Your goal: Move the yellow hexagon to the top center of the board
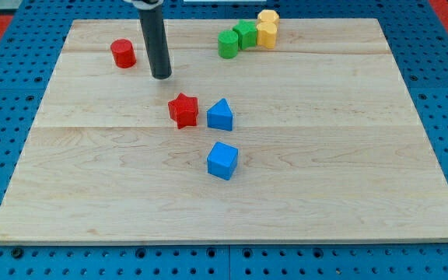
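Pale wooden board [325, 194] with visible grain, yellow hexagon block [268, 16] at its top edge right of centre, touching a second yellow block [266, 34], my tip [161, 77], a plain clawless rod end, just right of the red cylinder [123, 54], well apart from the hexagon.

Our tip [161, 77] rests between the red cylinder [123, 54] and red star [183, 110], well left of the yellow hexagon [267, 17].

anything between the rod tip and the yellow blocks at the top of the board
In the camera view, two green blocks sit on that line, against the yellow blocks. From my tip to the greens, the wooden board is bare.
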Controlling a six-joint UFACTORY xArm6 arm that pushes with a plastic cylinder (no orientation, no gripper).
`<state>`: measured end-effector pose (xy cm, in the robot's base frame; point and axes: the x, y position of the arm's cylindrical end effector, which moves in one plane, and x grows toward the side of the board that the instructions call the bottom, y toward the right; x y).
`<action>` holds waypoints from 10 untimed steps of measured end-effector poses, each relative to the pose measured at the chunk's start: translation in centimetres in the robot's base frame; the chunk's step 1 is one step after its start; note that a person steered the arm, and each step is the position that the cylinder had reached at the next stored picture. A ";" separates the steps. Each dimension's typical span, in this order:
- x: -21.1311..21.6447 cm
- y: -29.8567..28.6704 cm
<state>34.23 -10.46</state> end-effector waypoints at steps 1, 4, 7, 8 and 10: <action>-1.4 2.8; -15.1 3.0; -15.0 12.6; -15.0 14.6; -14.6 14.7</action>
<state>19.62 4.24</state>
